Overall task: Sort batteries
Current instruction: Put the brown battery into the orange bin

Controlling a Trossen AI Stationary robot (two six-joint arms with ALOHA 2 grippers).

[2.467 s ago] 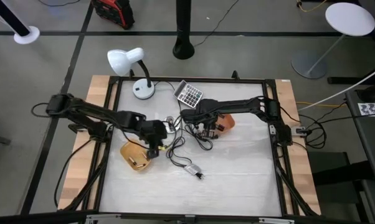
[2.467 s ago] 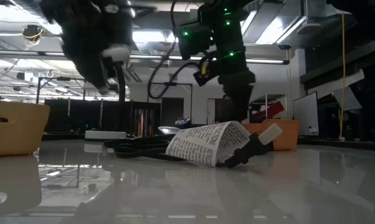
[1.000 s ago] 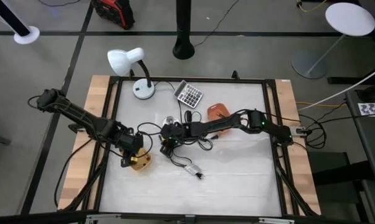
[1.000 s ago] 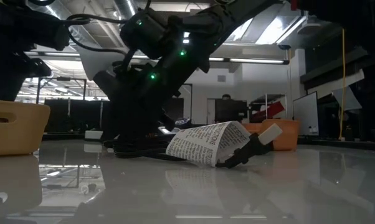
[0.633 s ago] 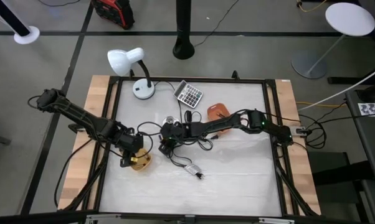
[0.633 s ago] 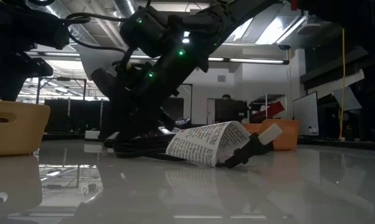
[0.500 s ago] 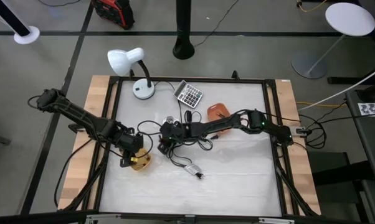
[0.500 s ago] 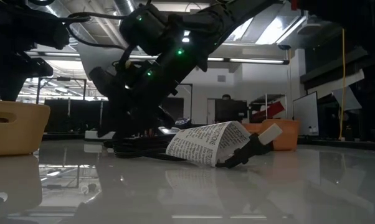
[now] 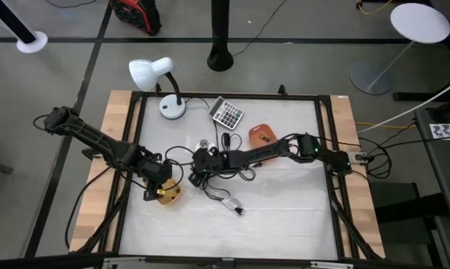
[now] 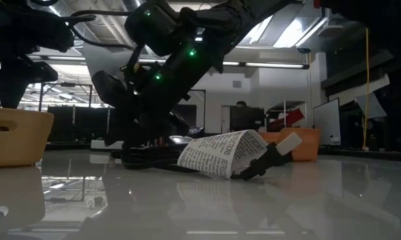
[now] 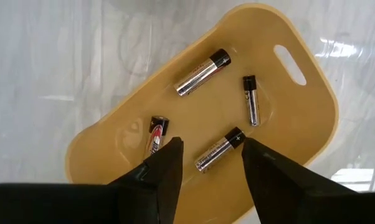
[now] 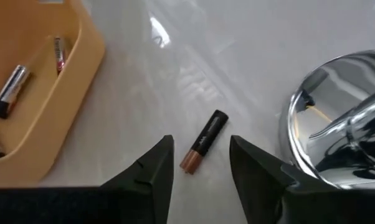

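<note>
Battery (image 12: 204, 140) on the surface sits between the right tool's (image 12: 199, 163) part-open fingers, empty, and could easily roll away if one finger nudges it first.

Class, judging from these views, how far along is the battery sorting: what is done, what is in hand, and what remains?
Done: four batteries lie in the yellow tray, with the open left gripper above them. In hand: nothing is held; the open right gripper hovers over a copper-tipped battery on the table. Left: picking that battery up and sorting it.
</note>
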